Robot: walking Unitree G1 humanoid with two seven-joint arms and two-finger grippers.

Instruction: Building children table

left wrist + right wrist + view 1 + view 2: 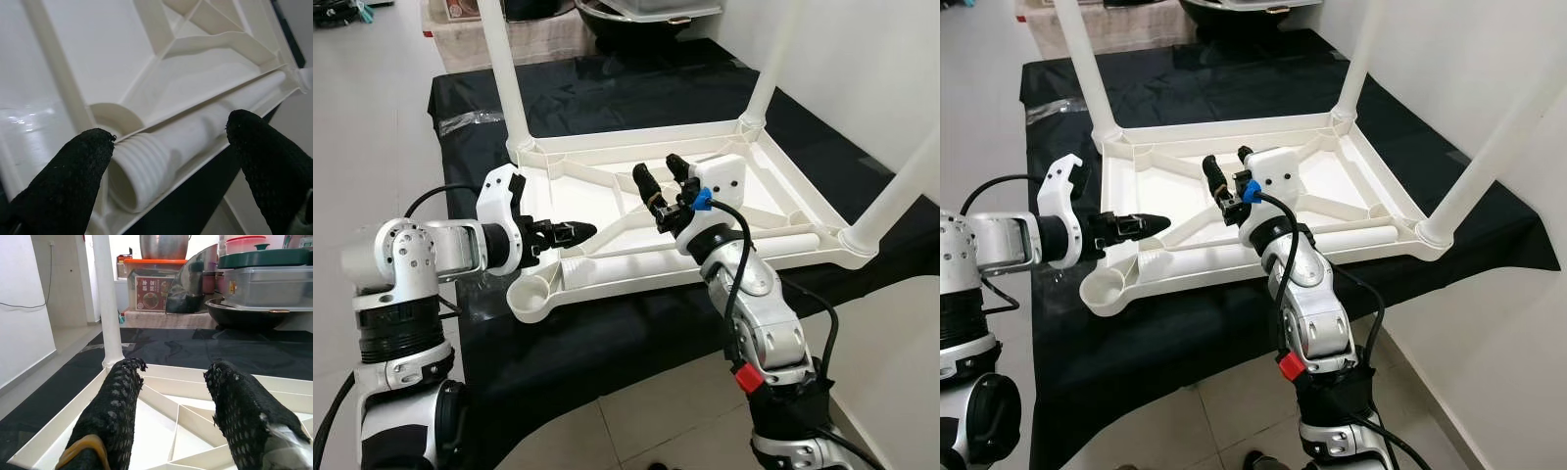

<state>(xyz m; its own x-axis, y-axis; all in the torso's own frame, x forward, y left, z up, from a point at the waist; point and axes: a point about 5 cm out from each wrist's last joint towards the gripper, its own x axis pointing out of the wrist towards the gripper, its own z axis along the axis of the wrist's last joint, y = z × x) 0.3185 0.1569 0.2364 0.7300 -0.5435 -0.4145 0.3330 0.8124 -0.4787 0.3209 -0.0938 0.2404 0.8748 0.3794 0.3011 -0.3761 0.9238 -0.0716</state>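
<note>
black cloth [636, 88] under upturned white table [607, 186]; tiled floor [646, 411]; both jaws released.

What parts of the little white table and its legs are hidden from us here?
- The three standing legs: their tops are cut off by the picture edge in both eye views.
- The loose leg lying in the upturned tabletop: the right gripper and its arm cover part of it in the eye views.
- The empty corner socket: its inside thread is too small to make out.
- The left gripper: open above the leg's threaded end; whether it touches is unclear.
</note>
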